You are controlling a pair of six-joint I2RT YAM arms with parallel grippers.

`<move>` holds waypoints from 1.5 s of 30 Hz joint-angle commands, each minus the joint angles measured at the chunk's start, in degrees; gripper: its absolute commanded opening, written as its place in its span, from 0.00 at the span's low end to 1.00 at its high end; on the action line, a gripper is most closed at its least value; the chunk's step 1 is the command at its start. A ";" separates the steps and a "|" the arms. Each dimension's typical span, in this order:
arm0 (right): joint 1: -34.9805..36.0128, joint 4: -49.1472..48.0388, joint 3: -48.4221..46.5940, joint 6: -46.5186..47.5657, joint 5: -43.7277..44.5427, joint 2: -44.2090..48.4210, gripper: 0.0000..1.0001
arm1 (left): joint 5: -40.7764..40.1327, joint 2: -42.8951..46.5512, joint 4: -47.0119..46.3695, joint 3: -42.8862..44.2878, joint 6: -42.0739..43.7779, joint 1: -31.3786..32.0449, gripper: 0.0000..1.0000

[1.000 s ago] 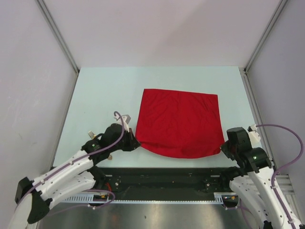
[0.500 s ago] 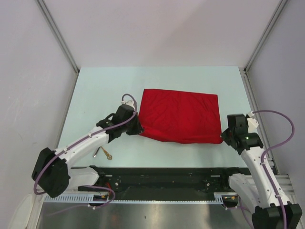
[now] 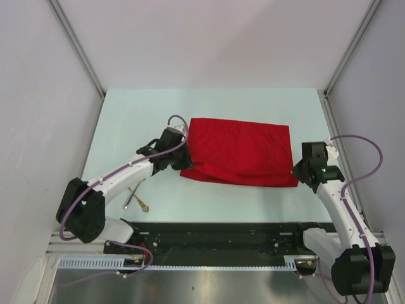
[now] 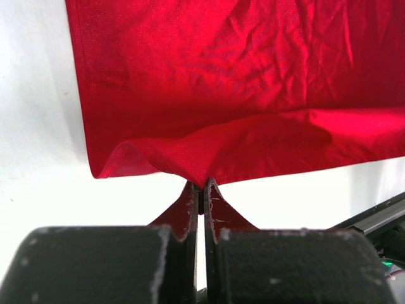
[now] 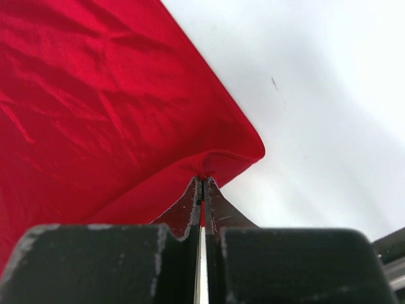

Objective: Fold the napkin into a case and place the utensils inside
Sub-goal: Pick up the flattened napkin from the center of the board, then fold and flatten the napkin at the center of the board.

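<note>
Left gripper (image 4: 201, 190) pinches the near-left corner of the napkin (image 3: 243, 149); right gripper (image 5: 202, 183) pinches the near-right corner; napkin lies mid-table (image 3: 139, 120), near edge raised; utensils (image 3: 137, 201) lie beside the left arm.

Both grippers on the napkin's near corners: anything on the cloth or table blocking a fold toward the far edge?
Nothing visible. Left gripper and right gripper are shut on the near corners of the napkin; its top is bare. The utensils lie beside the left arm, off the cloth.
</note>
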State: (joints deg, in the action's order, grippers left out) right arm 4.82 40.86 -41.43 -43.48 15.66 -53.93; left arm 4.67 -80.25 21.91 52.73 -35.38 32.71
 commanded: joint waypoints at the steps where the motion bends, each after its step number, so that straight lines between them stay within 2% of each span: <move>1: -1.92 -4.29 -3.13 2.79 -1.42 -2.13 0.00 | -1.24 0.27 -1.08 2.46 0.57 -0.80 0.00; 10: -3.06 -9.13 -6.55 5.16 -3.18 -7.76 0.00 | -3.70 -1.57 -0.03 6.67 1.10 -4.23 0.00; 19: -3.76 -9.75 -8.31 6.74 -5.73 -9.88 0.00 | -1.24 -2.20 -0.20 7.83 1.62 -5.37 0.00; 26: -3.94 -6.24 -15.94 11.22 -7.83 -3.73 0.00 | 0.69 7.81 -2.93 7.47 4.34 -5.37 0.00; 34: -3.94 0.71 -29.75 16.06 -11.96 9.00 0.00 | 0.60 23.88 -3.28 15.73 10.23 -5.37 0.00; 36: -3.94 0.97 -32.47 18.34 -15.04 11.29 0.00 | 2.88 27.14 -4.42 17.57 11.73 -5.37 0.00; 37: -4.03 0.97 -34.66 19.39 -19.40 12.70 0.00 | 3.68 30.29 -5.90 17.84 12.17 -5.37 0.00; 40: -3.85 0.62 -38.62 21.95 -23.81 17.97 0.00 | 6.67 37.15 -8.45 18.64 13.84 -5.37 0.00; 45: -3.94 1.50 -43.91 22.75 -28.66 24.13 0.00 | 10.97 43.50 -7.50 20.83 13.58 -5.29 0.00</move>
State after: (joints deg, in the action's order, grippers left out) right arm 1.10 41.10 -81.67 -23.38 -6.66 -32.49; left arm 10.50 -40.01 15.86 70.81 -23.55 27.59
